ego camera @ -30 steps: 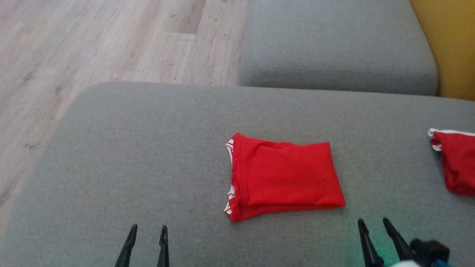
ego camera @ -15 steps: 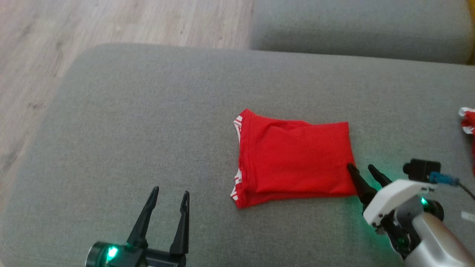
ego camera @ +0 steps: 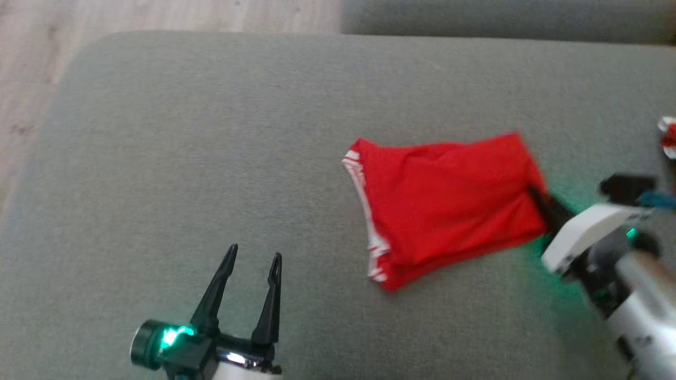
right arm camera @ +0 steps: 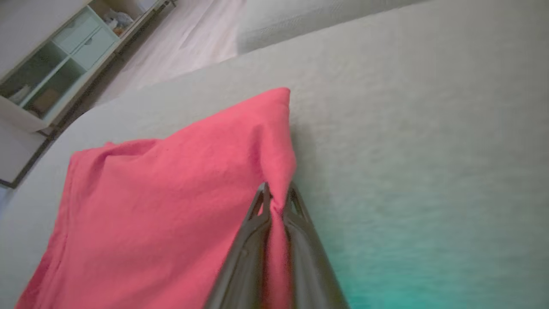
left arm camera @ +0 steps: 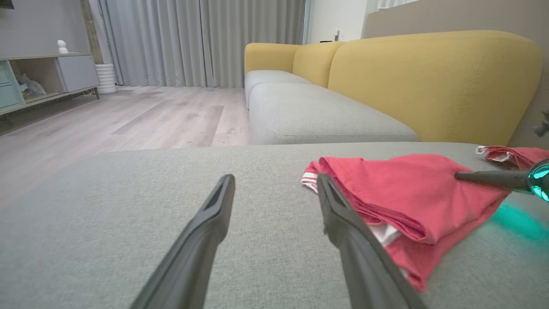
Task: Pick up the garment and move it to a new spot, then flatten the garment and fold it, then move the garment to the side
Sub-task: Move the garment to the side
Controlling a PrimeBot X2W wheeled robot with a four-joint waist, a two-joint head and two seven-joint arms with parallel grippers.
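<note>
In 1 second our right fingers point(ego camera: 541, 200) have reached the folded red garment point(ego camera: 449, 200) lying mid-cushion on the grey sofa point(ego camera: 211, 132) and now pinch its right edge. Our left fingers point(ego camera: 254, 254) stay spread, empty. We should slide it aside low and slowly, keeping the folds stacked.

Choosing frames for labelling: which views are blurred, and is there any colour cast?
Head view: smeared on the right, where the right gripper and the edge of the garment lose their outlines; the left gripper is crisp. Right wrist view: soft throughout, teal glow on the cushion at lower right. Left wrist view: sharpest, same teal beside the garment.
</note>
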